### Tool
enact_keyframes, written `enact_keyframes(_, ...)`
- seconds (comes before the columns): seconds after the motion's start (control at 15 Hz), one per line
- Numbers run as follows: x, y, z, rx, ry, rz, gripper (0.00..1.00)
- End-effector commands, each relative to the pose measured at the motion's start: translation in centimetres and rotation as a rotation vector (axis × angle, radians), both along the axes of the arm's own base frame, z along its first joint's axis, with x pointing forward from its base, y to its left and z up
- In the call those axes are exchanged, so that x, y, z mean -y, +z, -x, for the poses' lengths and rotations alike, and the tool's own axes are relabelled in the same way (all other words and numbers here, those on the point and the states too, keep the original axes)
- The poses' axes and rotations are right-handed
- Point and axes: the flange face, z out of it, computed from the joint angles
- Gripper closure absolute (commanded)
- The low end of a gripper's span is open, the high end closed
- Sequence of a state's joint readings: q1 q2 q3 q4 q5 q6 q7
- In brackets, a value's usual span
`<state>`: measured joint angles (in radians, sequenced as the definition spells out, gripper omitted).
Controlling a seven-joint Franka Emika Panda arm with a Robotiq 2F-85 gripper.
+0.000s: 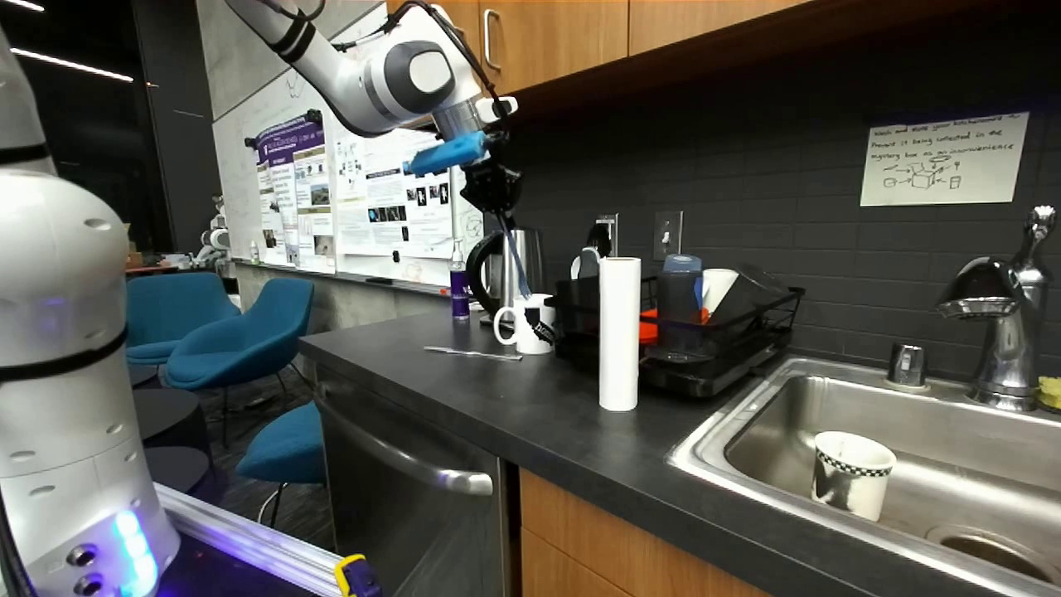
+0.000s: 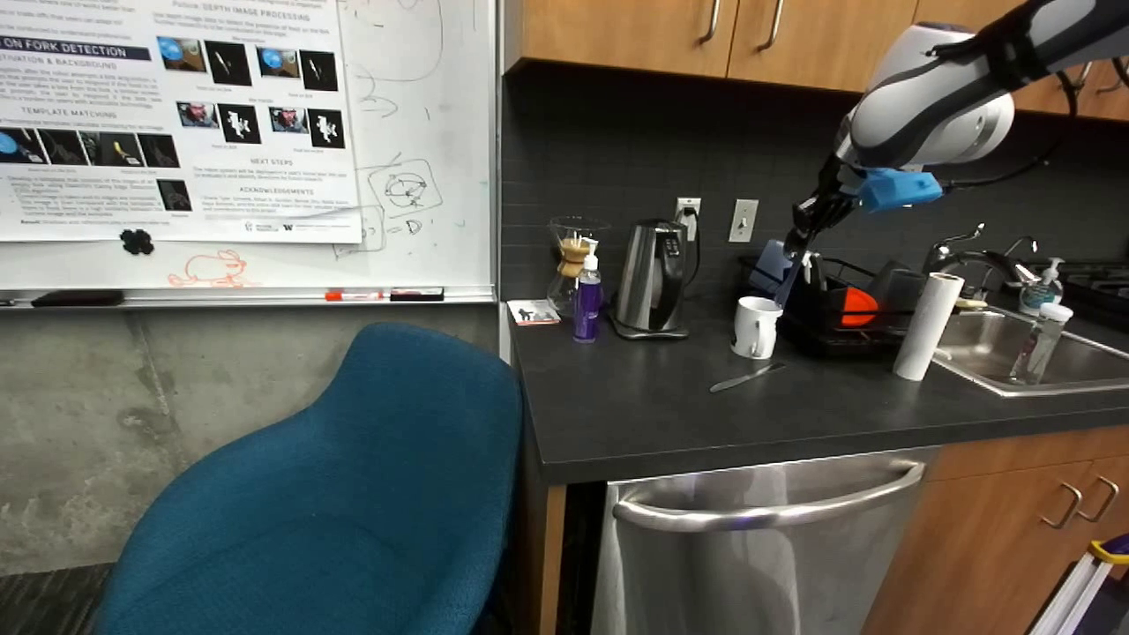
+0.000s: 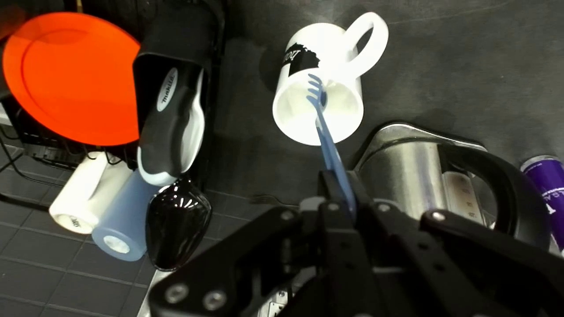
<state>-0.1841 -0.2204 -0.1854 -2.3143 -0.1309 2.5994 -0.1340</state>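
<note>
The gripper [image 3: 340, 180] is holding a blue fork [image 3: 329, 145], its jaws standing narrow and pinching the handle between them. The fork is slanting downward over a white mug [image 2: 750, 326], its tines lining up with the mug's mouth; whether they are touching the mug or dipping inside it, I cannot tell. The mug is standing upright on the dark counter [image 2: 635, 406], its black print showing in the wrist view. In an exterior view, a steel kettle [image 2: 648, 278] is standing to the left of the mug, a purple pump bottle [image 2: 586, 304] is sitting farther left, and a silver knife-like utensil [image 2: 747, 377] is lying on the mug's near side, apart from it. To the mug's right, in both exterior views, a black dish rack [image 1: 704, 380] is carrying an orange dish [image 3: 72, 79], and a white cylinder [image 1: 619, 332] is standing on the rack's near side. Farther right, a white cup with a checkered band [image 1: 854, 477] is resting in the steel sink [image 1: 928, 423]
</note>
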Motion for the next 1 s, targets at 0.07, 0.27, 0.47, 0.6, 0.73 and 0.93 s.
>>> enact_keyframes(0.07,0.6,-0.8,-1.1,-0.007,0.040,-0.007,0.98)
enact_keyframes(0.27,0.7,-0.8,-1.4,-0.009,0.055,0.000,0.98)
enact_keyframes(0.47,0.4,0.1,-1.5,-0.006,0.059,0.013,0.98)
enact_keyframes(0.6,0.4,0.4,-1.6,-0.007,0.052,0.012,0.98)
enact_keyframes(0.73,0.4,0.8,-1.7,-0.007,0.048,0.013,0.98)
enact_keyframes(0.93,0.4,1.1,-2.0,0.000,0.054,0.016,0.98)
